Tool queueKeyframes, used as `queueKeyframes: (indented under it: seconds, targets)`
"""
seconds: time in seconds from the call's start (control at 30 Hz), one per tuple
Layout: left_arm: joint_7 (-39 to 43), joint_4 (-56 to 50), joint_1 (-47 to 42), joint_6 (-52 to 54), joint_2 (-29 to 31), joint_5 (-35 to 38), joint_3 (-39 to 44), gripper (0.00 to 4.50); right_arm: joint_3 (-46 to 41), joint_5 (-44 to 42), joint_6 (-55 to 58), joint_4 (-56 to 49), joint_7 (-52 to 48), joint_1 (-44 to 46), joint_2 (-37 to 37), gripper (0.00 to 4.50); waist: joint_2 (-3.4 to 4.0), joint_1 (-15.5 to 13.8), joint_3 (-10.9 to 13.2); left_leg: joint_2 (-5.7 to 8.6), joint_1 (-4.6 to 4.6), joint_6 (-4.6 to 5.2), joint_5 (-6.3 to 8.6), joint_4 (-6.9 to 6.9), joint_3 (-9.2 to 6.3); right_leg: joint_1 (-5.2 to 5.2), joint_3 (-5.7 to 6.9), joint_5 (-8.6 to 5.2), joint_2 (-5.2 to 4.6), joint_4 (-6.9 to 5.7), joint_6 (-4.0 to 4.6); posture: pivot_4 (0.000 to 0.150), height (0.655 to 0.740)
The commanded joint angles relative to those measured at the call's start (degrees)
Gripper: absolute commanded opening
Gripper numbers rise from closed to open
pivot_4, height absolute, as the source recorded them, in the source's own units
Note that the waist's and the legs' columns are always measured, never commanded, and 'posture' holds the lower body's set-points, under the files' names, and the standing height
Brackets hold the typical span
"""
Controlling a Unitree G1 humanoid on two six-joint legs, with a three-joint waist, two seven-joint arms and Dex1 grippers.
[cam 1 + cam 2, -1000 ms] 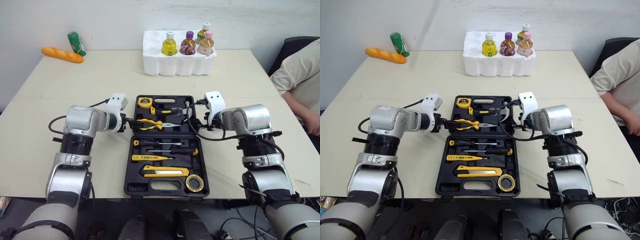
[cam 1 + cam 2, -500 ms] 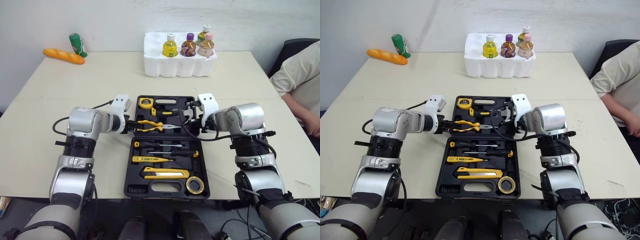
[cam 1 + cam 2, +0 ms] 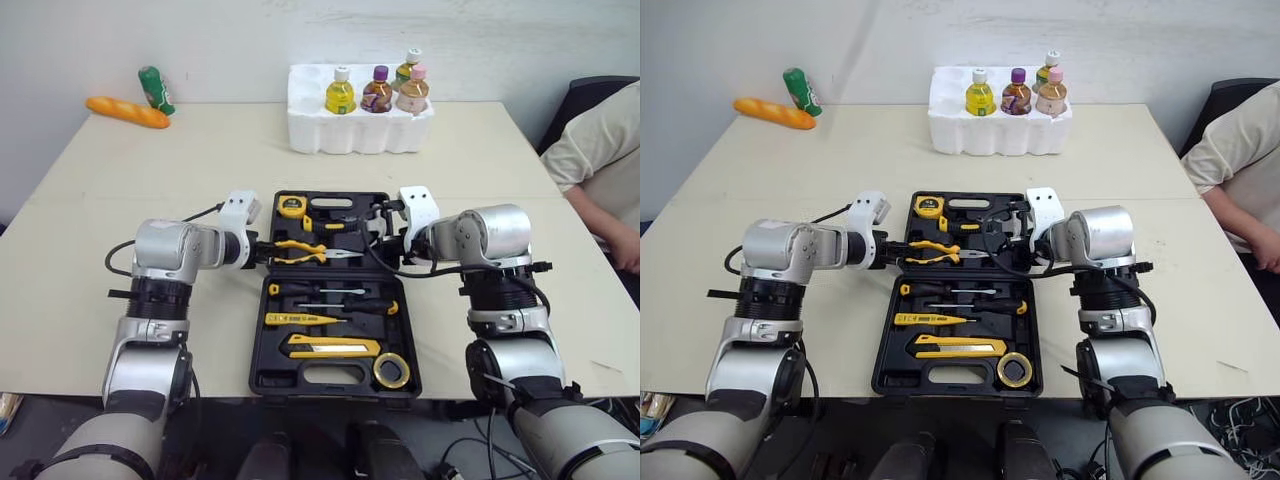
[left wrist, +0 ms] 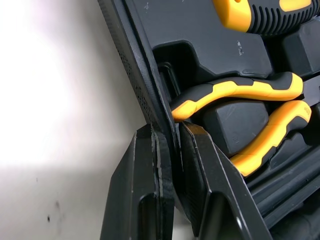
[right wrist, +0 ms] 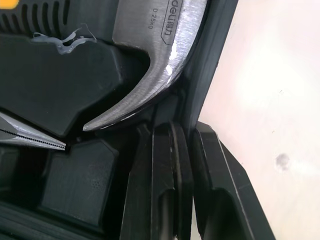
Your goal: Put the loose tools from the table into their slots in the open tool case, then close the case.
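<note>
At far half of case [image 3: 256,350], left gripper [image 4: 167,132] pinches left wall, 1 finger inside, 1 outside. Right gripper [image 5: 187,127] clamps right wall same way. Likely reason: matched 2-sided hold to swing that half over evenly. Pliers [image 3: 300,250], hammer [image 5: 160,60] and other tools sit in slots, so filling looks done and closing is the step in hand. Case lies open near front edge of table [image 3: 130,170]. Beyond it: foam tray [image 3: 350,135] with 4 bottles, bread [image 3: 125,110]. Person [image 3: 600,150] seated at right.

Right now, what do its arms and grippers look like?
Left arm and right arm: silver-grey cylinders, black ribbed joints, a white boxy housing at each wrist, black cables. Left gripper and right gripper: two flat black fingers each.
</note>
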State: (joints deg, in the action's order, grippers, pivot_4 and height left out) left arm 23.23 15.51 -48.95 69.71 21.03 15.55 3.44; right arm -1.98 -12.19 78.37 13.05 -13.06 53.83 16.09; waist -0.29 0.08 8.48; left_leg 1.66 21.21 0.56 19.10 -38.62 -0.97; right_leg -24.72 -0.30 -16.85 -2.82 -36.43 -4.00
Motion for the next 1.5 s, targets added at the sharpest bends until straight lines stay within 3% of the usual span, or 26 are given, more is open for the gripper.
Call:
queueKeyframes:
  seconds: [0.03,0.27,0.37,0.53,0.7,0.73,0.83,0.93,1.0,1.03,1.2,1.3,1.37,1.4,1.5]
  targets:
    - [2.85,-1.26,-0.59,-12.56,-0.20,-0.09,-0.16,0.05,0.53,-1.67,-8.51,-5.80,-4.27,0.00,1.02,0.00,0.00,0.11,0.06,0.01,0.07,-0.03,-0.02,0.02,0.02,-0.11,-0.02,0.00,0.00,-0.03,0.00,0.150,0.7367]
    - [6.01,-2.19,2.53,-35.37,2.46,-4.49,-2.39,0.02,3.82,1.77,-31.66,-10.65,-9.36,-7.71,4.81,0.00,-0.05,0.69,0.11,0.06,1.39,-0.32,-0.49,0.30,0.27,-1.86,-0.11,0.01,0.06,-0.66,-0.01,0.150,0.7367]
    - [6.62,-3.96,6.41,-45.25,3.41,-6.97,-4.02,0.02,8.03,7.06,-50.10,-12.10,-12.10,-14.17,8.10,0.00,-0.05,1.14,0.11,0.07,1.41,-0.30,-0.52,0.43,0.31,-1.88,-0.12,0.01,0.06,-0.54,-0.01,0.150,0.7367]
    - [3.61,-5.59,13.96,-58.75,4.47,-11.08,-4.56,0.02,7.94,11.36,-75.79,-11.39,-10.93,-22.46,8.95,0.00,-0.06,1.44,0.12,0.09,1.32,-0.21,-0.54,0.40,0.44,-1.83,-0.20,0.01,0.03,-0.56,-0.01,0.150,0.7367]
    - [0.94,-9.23,22.05,-68.49,6.82,-15.72,-4.33,0.02,8.09,18.81,-94.04,-7.76,-5.98,-28.70,11.40,0.00,-0.06,1.39,0.12,0.09,0.94,-0.15,-0.58,0.43,0.65,-1.62,-0.42,0.01,0.04,-0.58,-0.01,0.150,0.7367]
    - [1.04,-10.34,23.67,-69.18,7.43,-16.09,-4.20,0.52,7.77,20.08,-96.81,-7.34,-4.84,-29.78,12.01,0.00,-0.07,1.38,0.12,0.09,0.91,-0.15,-0.59,0.42,0.65,-1.61,-0.44,0.01,0.04,-0.60,-0.01,0.150,0.7367]
    - [0.46,-14.67,27.54,-66.49,7.89,-15.24,-2.34,1.78,6.50,19.06,-104.82,-8.62,-6.14,-33.14,14.04,1.28,-0.08,1.36,0.11,0.08,0.88,-0.09,-0.56,0.46,0.69,-1.57,-0.50,0.02,0.04,-0.70,-0.01,0.150,0.7367]
    - [3.00,-20.60,31.06,-63.33,8.68,-11.91,-0.71,3.17,6.38,19.92,-110.00,-12.85,-8.50,-37.76,17.70,2.82,-0.08,1.45,0.12,0.04,0.85,0.02,-0.50,0.41,0.69,-1.41,-0.49,0.04,0.05,-0.64,-0.05,0.150,0.7367]
    - [7.45,-27.48,34.65,-57.64,10.77,-6.60,1.30,4.07,4.58,16.00,-110.86,-21.21,-13.86,-43.70,23.07,3.75,-0.08,1.44,0.15,0.00,0.68,0.07,-0.47,0.44,0.70,-1.22,-0.50,0.05,0.07,-0.59,-0.06,0.150,0.7367]
    - [9.53,-30.92,36.69,-53.94,12.26,-3.53,2.69,4.46,3.27,10.95,-108.80,-26.38,-18.02,-47.29,26.76,3.77,-0.12,1.50,0.21,-0.03,0.58,0.09,-0.44,0.52,0.68,-1.11,-0.50,0.04,0.10,-0.51,-0.06,0.150,0.7367]
    - [21.58,-42.57,49.70,-35.09,23.08,14.81,15.41,4.46,-14.90,-16.76,-87.24,-45.95,-38.79,-71.72,45.17,3.77,-0.14,1.51,1.13,-0.33,-0.39,0.53,0.03,0.65,0.62,0.01,-0.41,0.00,0.25,0.06,0.02,0.150,0.7367]
    - [33.53,-42.61,60.27,-27.74,32.06,21.53,23.69,4.46,-28.25,-30.06,-74.31,-50.40,-46.86,-82.62,47.73,3.77,-0.49,1.58,1.58,-0.64,-1.24,0.41,0.32,0.77,0.30,1.35,-0.03,-0.16,0.38,0.54,0.34,0.150,0.7367]
    - [37.02,-39.60,63.10,-25.78,35.56,22.79,26.94,4.46,-32.12,-33.61,-67.90,-50.63,-48.93,-85.84,47.83,3.77,-0.51,1.29,1.67,-0.76,-1.99,0.34,0.45,0.97,0.26,2.09,0.04,-0.37,0.42,0.75,0.67,0.150,0.7367]
    - [37.95,-38.16,63.33,-25.50,36.48,23.09,27.71,4.46,-32.74,-34.12,-66.17,-50.57,-49.66,-86.41,47.50,3.77,-0.51,1.09,1.67,-0.77,-2.14,0.34,0.47,1.01,0.20,2.32,0.10,-0.90,0.42,0.87,1.47,0.150,0.7367]
    - [38.31,-32.65,60.37,-26.74,38.07,21.48,26.56,4.46,-30.85,-33.48,-63.13,-49.58,-51.19,-86.68,46.08,3.77,-0.45,-0.15,1.70,-0.78,-2.08,0.34,0.47,1.04,0.27,2.26,0.13,-1.02,0.33,0.91,1.42,0.150,0.7367]
